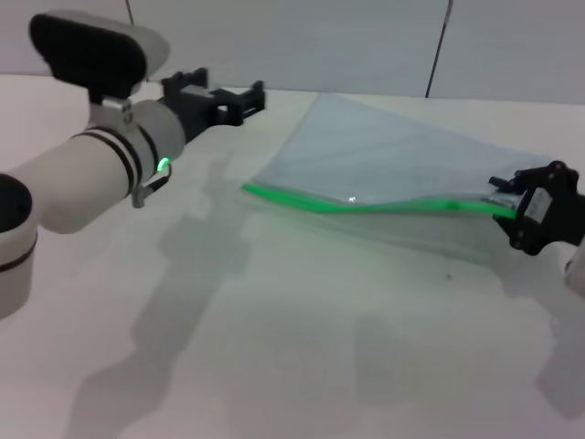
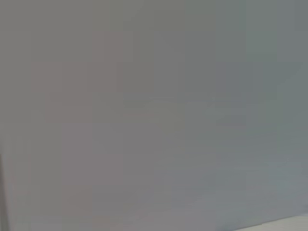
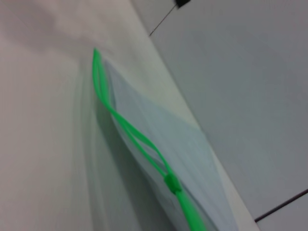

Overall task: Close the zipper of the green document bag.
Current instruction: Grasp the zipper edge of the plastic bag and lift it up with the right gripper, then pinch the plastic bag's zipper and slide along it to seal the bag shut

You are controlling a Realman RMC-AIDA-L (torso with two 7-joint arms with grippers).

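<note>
Bare tabletop [image 1: 274, 366] fronts the limp, light green document bag [image 1: 384, 165]; its zipper [image 1: 366, 205] end is clamped by the right tool [image 1: 512, 208]; left tool [image 1: 239, 99] is open and empty.

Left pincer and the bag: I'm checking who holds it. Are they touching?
Apart. In the head view the left pincer hangs above the table, with bare tabletop between it and the bag.

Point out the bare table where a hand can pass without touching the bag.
The widest bare stretch of table lies on the near side of the zipper, between the left arm and the right end effector. A smaller patch sits between the left end effector and the green document bag. It is crowded at the bag's right end, where the right end effector meets the zipper.
</note>
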